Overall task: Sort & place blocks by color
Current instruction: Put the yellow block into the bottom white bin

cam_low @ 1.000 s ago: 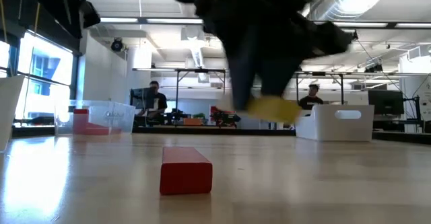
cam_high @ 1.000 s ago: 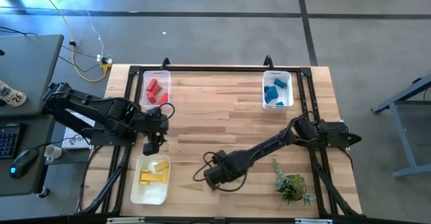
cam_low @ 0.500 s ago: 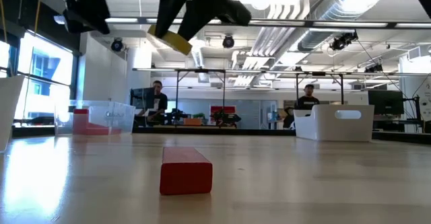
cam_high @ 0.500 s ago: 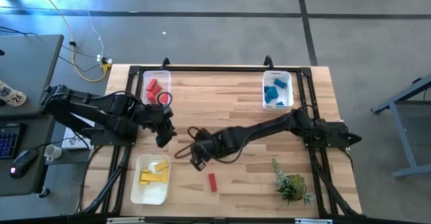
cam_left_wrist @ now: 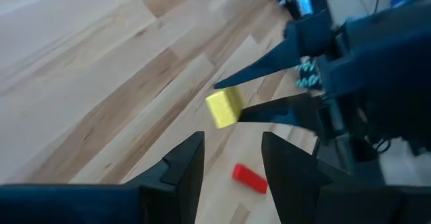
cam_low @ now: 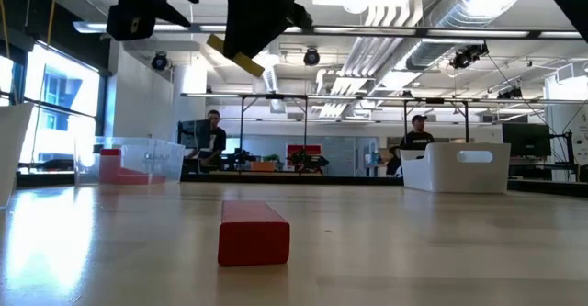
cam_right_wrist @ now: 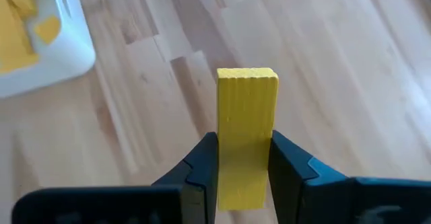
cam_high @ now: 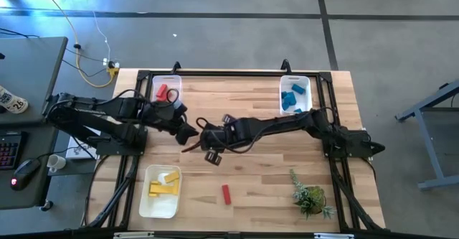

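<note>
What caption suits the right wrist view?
Right gripper holds a yellow block above the table, near the yellow bin.

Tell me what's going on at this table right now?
The right gripper is shut on a yellow rectangular block, held in the air over the middle of the wooden table. The left gripper is open, facing it close by. One red rectangular block lies loose on the table.
</note>
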